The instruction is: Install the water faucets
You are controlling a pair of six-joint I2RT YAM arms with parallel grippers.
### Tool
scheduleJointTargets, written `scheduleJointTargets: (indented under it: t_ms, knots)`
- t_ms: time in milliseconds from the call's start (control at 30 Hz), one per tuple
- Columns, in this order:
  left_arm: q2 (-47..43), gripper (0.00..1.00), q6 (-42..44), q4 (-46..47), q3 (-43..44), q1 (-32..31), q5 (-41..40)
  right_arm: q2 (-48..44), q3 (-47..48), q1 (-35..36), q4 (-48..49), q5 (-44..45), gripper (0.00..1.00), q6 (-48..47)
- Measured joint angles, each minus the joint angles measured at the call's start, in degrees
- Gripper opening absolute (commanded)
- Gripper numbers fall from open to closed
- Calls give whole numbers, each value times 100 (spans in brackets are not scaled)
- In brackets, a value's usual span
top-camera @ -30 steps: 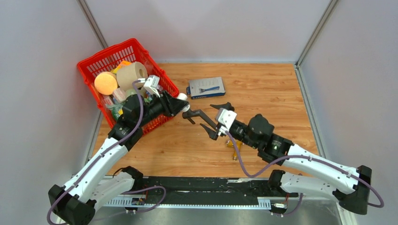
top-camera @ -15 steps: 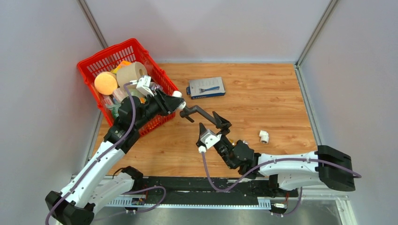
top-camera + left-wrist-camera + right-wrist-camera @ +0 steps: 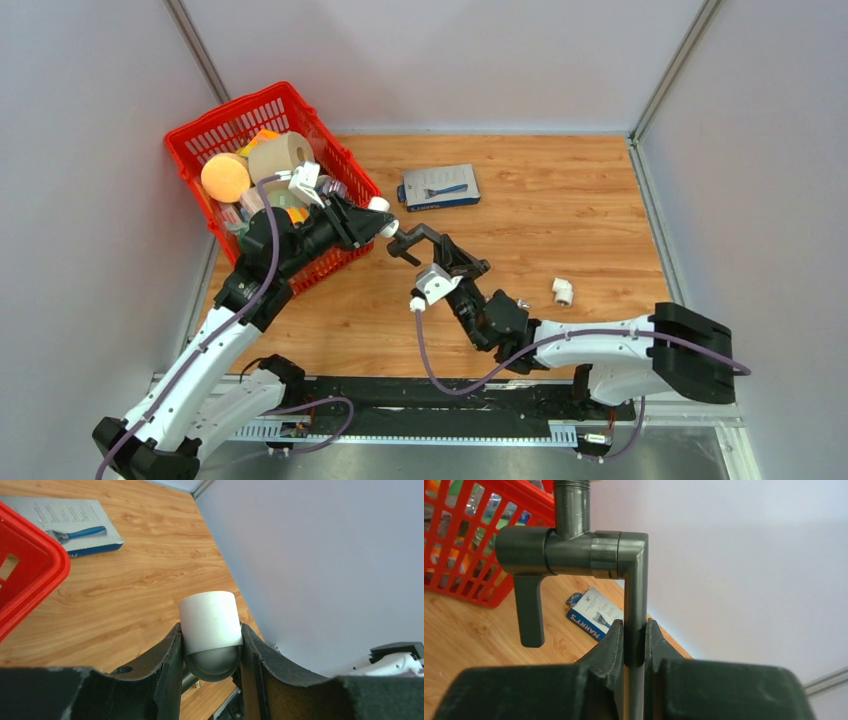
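Faucet (image 3: 634, 580) looks rigid, slick metal; right jaws clamp its thin tube below the bend, left jaws clamp white fitting (image 3: 207, 612)

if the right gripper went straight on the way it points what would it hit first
Probably the white fitting clamped in the left gripper: the faucet that the right gripper holds aims its threaded end at it. The red basket lies behind, though depth is unclear.

You read "HARRY'S", white letters, on blue side of razor box (image 3: 594, 615), right wrist view. Fine print on its grey face: too small for you.
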Motion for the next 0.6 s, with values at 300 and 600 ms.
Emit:
scheduleJointTargets:
  t_ms: [300,600]
  knots:
    - [199,0,1003,363,566,52,1217,-1687,739,-1576,-3333,-3272,0,1917]
    - [673,0,1757,1676,791,160,3491,-1519,1943,-3432,-5248,-7674,0,3488]
